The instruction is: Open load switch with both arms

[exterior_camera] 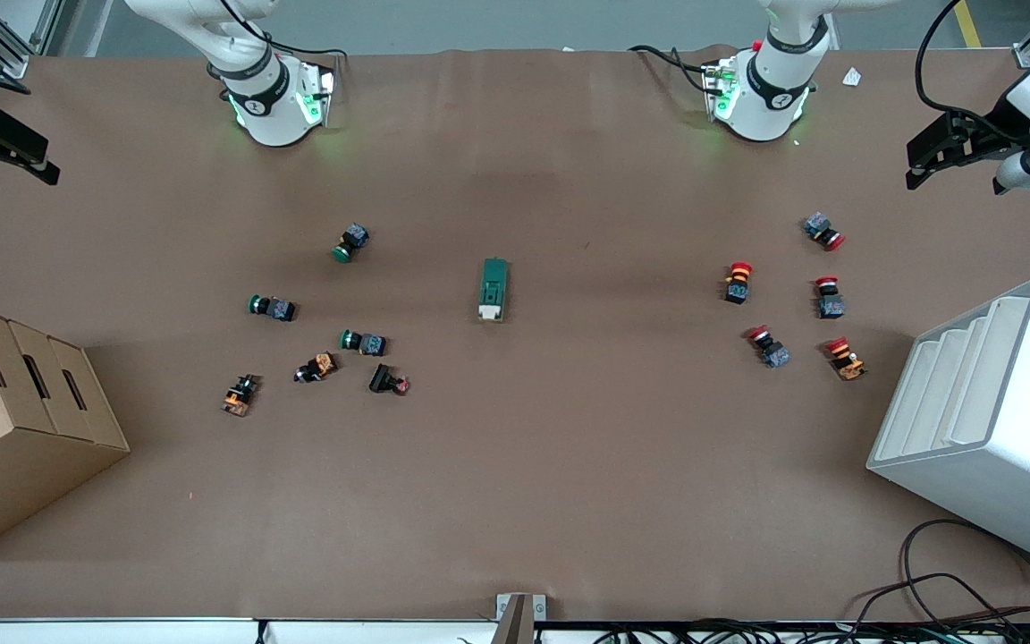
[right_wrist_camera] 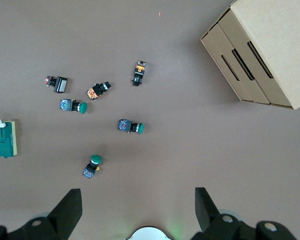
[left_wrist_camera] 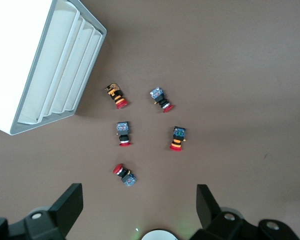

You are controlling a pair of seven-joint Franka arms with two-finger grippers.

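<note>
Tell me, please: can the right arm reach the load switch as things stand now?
Probably yes. The load switch lies alone mid-table, apart from the green push buttons toward the right arm's end. The right gripper, open, hangs high over that end with nothing between.

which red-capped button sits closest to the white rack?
The orange-bodied red button beside the white rack, nearest the front camera of the five; the others have dark or grey bodies.
</note>
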